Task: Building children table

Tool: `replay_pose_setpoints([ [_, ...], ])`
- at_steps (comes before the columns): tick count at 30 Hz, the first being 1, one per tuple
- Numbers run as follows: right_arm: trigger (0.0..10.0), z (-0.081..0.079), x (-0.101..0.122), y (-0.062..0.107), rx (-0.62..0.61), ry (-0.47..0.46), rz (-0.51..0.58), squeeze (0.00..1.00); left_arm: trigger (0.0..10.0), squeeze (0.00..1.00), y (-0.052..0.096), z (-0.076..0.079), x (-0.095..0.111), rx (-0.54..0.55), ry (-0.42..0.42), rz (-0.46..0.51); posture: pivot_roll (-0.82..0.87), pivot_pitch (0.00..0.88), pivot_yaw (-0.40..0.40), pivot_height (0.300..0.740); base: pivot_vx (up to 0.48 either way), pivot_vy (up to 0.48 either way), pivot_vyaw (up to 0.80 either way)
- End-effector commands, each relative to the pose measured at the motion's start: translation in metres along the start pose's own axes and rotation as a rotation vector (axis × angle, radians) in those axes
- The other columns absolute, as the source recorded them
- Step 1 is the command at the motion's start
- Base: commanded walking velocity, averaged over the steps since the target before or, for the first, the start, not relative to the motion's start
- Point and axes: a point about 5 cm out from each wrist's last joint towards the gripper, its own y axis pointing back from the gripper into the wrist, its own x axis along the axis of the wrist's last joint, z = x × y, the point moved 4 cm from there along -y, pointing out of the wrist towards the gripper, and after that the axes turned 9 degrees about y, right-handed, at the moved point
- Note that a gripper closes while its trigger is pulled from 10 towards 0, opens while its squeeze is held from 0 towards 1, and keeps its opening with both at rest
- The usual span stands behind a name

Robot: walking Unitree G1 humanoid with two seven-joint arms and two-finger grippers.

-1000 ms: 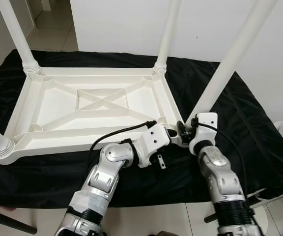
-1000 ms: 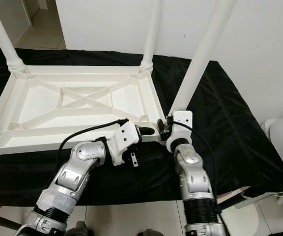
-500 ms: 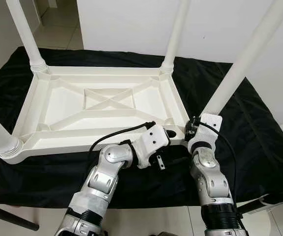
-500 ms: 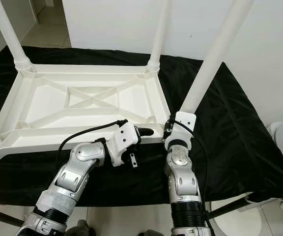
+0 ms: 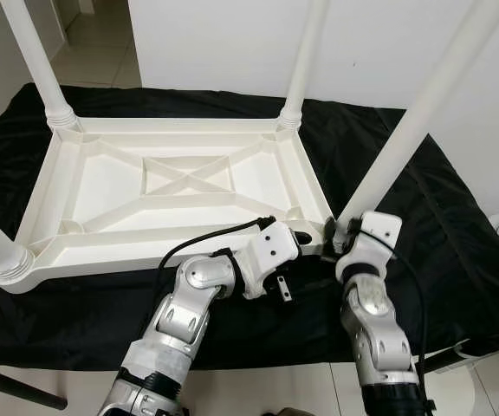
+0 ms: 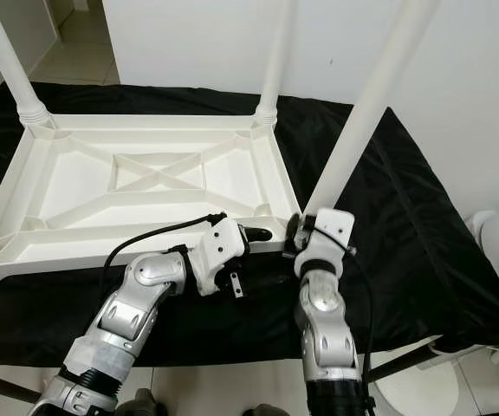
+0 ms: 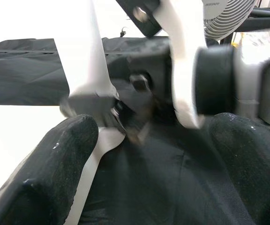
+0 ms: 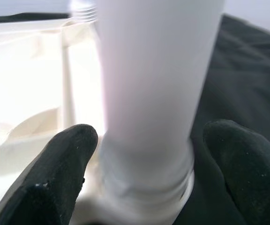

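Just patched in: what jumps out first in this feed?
A white children's table lies upside down on a black cloth, its legs pointing up. At its near right corner, the right pincer brackets the base of a leg, fingers open. The left pincer reaches to that same corner.

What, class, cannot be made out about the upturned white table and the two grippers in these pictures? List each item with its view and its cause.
1. Table legs' far ends: head views, cut off by the top and left edges.
2. Whether the near-right leg is fully seated: right wrist view, blurred; head views, right gripper covers the base.
3. Left gripper's surroundings: left wrist view, motion blur.
4. Black cloth's near edge: arms cover short stretches of it.
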Motion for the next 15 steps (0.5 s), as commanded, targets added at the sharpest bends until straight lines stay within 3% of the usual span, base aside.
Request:
replay_pose_setpoints([
  [1,10.0,0.000,0.001,0.003,0.059,-0.005,0.027,0.00,10.0,0.00,0.000,-0.012,0.003,0.147,-0.020,0.020,0.01,0.000,-0.084,0.740,0.000,0.000,0.00],
  [2,10.0,0.006,-0.002,0.005,0.075,0.019,0.035,0.00,10.0,0.00,-0.001,-0.013,0.003,0.148,-0.020,0.021,0.01,0.000,-0.082,0.740,0.000,0.000,0.00],
  [12,10.0,0.013,-0.001,-0.001,0.209,0.080,0.084,0.00,10.0,0.00,-0.003,-0.014,0.005,0.149,-0.019,0.025,-0.01,0.000,-0.064,0.740,0.000,0.000,0.00],
  [15,10.0,0.020,0.005,-0.010,0.317,0.116,0.120,0.00,10.0,0.00,-0.004,-0.015,0.006,0.147,-0.022,0.029,0.00,0.000,-0.061,0.740,0.000,0.000,0.00],
])
